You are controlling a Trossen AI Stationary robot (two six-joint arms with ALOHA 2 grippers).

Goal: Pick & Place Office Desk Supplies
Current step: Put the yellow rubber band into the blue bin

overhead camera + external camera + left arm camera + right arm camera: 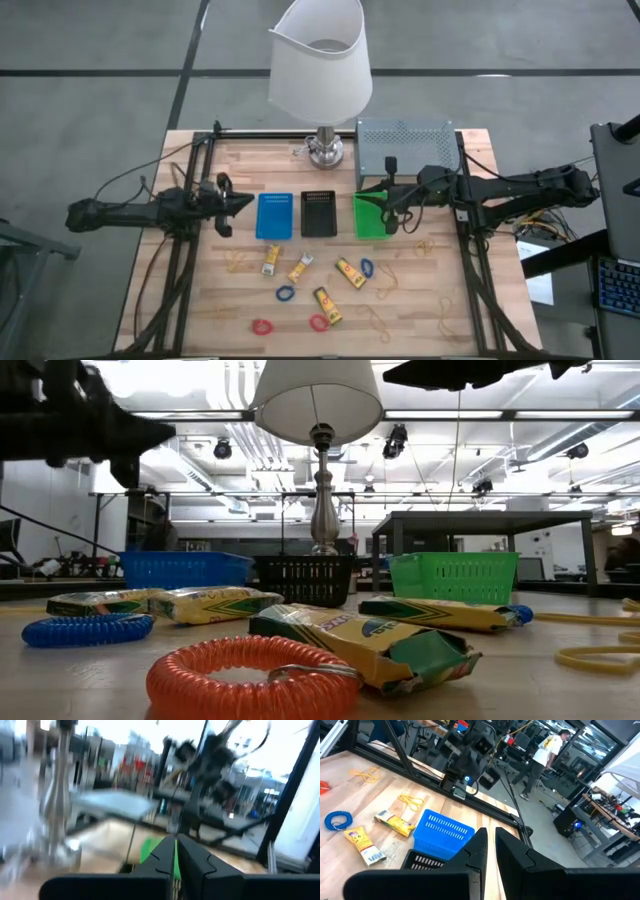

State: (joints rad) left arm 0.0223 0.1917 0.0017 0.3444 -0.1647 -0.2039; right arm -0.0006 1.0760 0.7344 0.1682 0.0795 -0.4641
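The desk supplies lie loose on the near half of the wooden table: yellow packets (300,267) (350,272), blue rings (285,294), red rings (262,327) and tan rubber bands (385,285). Behind them stand a blue tray (274,215), a black tray (319,213) and a green tray (375,225) in a row. My left gripper (245,203) hovers shut to the left of the blue tray, holding nothing; its fingers (167,857) are pressed together. My right gripper (372,198) is shut and bare above the green tray, its fingers (480,845) pointing toward the blue tray (442,837).
A lamp with a white shade (320,70) and metal base (324,152) stands at the far edge, with a grey perforated shelf (408,150) to its right. Black frame rails (180,270) run along both table sides. A person (545,750) walks in the room beyond.
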